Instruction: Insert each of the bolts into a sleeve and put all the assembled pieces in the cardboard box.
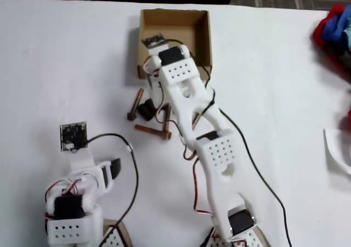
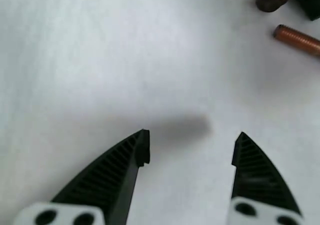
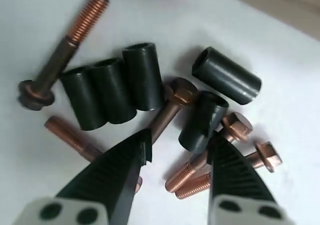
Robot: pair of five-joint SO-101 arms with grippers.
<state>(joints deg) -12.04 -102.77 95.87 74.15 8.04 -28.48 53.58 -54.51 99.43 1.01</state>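
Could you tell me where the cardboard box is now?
In the high view, the cardboard box sits near the far edge of the table, just beyond the bolts.

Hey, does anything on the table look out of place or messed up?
Nothing looks damaged or spilled. The bolts and black sleeves lie in a loose jumble near the cardboard box, none visibly assembled yet.

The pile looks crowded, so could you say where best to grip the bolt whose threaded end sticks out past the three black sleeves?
Probably from above with the open right gripper, on the bolt near its threaded end, jaws across the shaft. It lies flat with bare table on both sides there, while its head sits by the three sleeves.
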